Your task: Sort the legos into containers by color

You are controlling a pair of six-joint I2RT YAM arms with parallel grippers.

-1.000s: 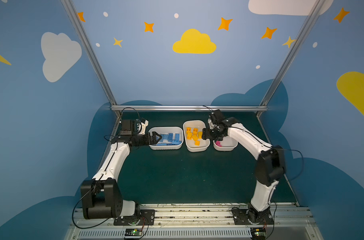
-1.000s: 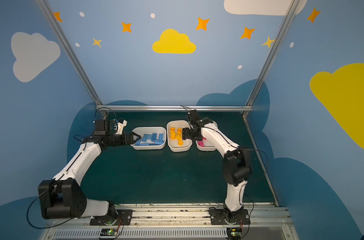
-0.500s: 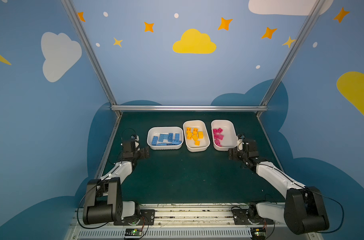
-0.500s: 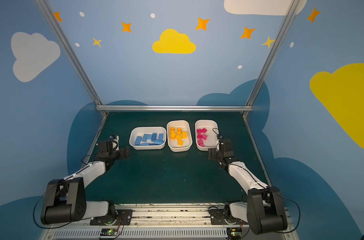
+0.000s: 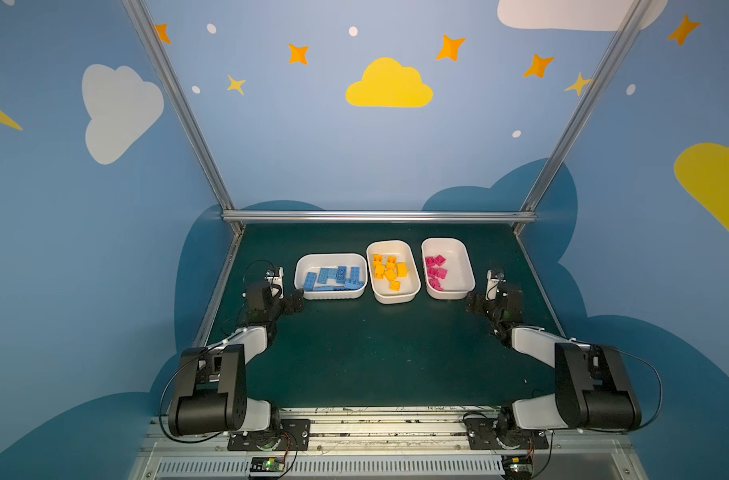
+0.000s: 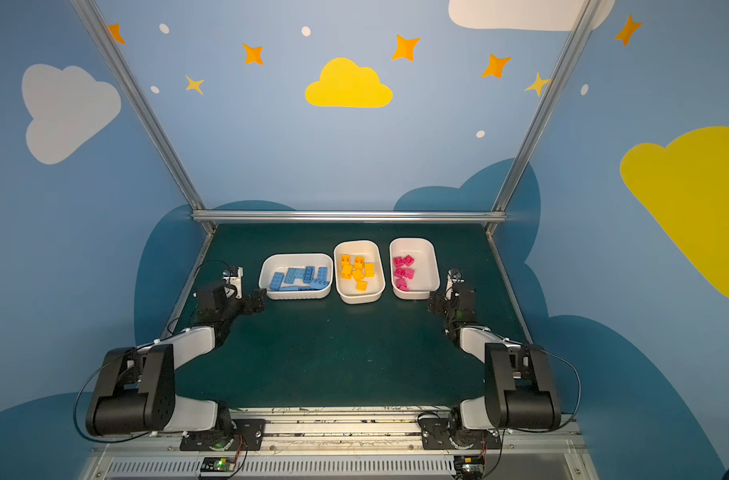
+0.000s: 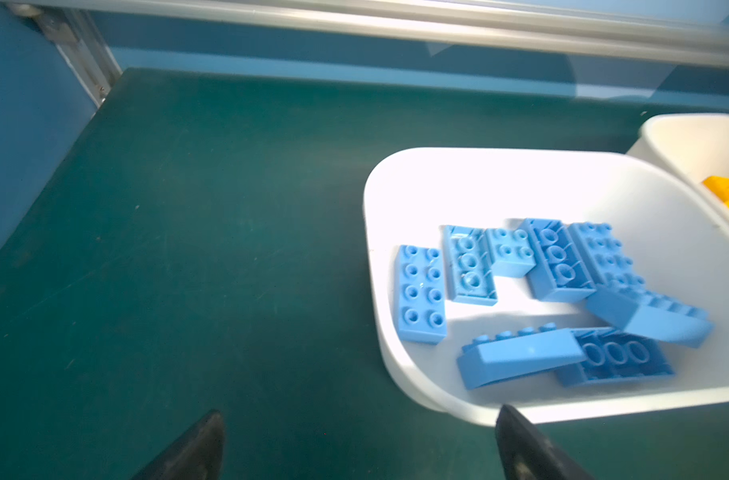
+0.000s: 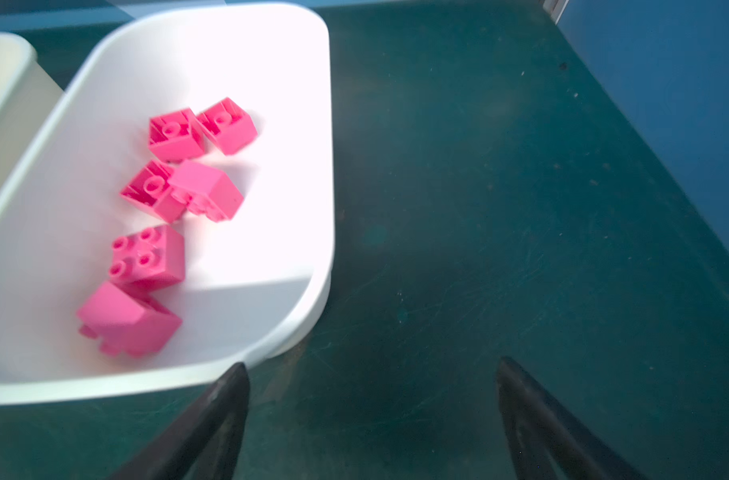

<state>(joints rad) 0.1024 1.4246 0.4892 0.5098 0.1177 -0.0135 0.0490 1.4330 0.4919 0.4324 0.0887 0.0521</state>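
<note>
Reading the top views with the rear rail (image 5: 375, 216) at twelve o'clock, you have the blue legos (image 5: 333, 277) in the left container (image 5: 329, 261), the yellow legos (image 5: 390, 272) in the middle container (image 5: 392, 248) and the pink legos (image 5: 434, 270) in the right container (image 5: 454, 266). I see no loose brick on the green mat (image 5: 375, 353), so I judge the sorting done and the step in hand to be parking the arms. Your left gripper (image 5: 296, 300) sits low at about eight o'clock from the left container, jaws spread wide and empty. Your right gripper (image 5: 475, 302) mirrors it at about four o'clock from the right container, also wide and empty. To park well, draw each wrist straight toward six o'clock before you lift or swing. The spread fingers make each claw broad, and a sideways sweep could nudge a container and spill sorted bricks. In the left wrist view one fingertip (image 7: 516, 436) overlaps the container's near rim, but the picture shows no depth, so I cannot tell whether it touches or only hangs just beside it. Your open room lies toward six o'clock and across the mat's bare centre. It is tight at nine and three o'clock, where the forearms run near the left side rail (image 5: 220, 282) and the right side rail (image 5: 539, 282).
</note>
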